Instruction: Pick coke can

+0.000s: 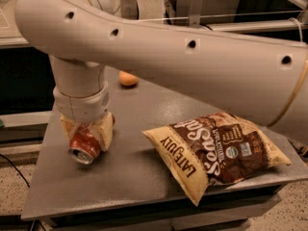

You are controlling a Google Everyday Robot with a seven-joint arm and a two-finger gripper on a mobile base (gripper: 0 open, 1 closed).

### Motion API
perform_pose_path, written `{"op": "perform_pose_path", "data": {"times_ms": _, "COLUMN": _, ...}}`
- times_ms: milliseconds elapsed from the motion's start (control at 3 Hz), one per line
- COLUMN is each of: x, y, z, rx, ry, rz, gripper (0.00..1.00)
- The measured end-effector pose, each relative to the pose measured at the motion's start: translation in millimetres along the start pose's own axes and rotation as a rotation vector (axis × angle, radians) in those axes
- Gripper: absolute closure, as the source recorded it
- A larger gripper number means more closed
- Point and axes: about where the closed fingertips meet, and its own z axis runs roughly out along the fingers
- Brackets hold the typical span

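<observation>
The coke can [84, 147] is a small red can with a silver end facing the lower left, tilted at the left of the grey table [125, 182]. My gripper [86, 134] hangs from the large cream arm and comes down onto the can from above. Its cream fingers [104, 131] sit on both sides of the can and are closing on it. The upper part of the can is hidden between the fingers. I cannot tell whether the can's lower end touches the table.
A brown and cream chip bag [216, 150] lies flat at the right of the table, reaching its front edge. A small orange fruit [128, 78] sits at the back of the table. The arm spans the top of the view.
</observation>
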Motion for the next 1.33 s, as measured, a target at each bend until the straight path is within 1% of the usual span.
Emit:
{"op": "perform_pose_path", "data": {"times_ms": 333, "x": 37, "y": -13, "z": -28, "rx": 0.047, "ry": -0.046, "rz": 0.006, "gripper": 0.99}}
{"op": "perform_pose_path", "data": {"times_ms": 667, "x": 68, "y": -27, "z": -50, "rx": 0.091, "ry": -0.136, "rz": 0.008, "gripper": 1.0}}
{"op": "perform_pose_path", "data": {"times_ms": 1000, "x": 82, "y": -41, "z": -81, "rx": 0.185, "ry": -0.105, "rz": 0.021, "gripper": 1.0}}
{"op": "perform_pose_path", "data": {"times_ms": 1333, "x": 83, "y": -47, "z": -80, "rx": 0.204, "ry": -0.097, "rz": 0.021, "gripper": 1.0}}
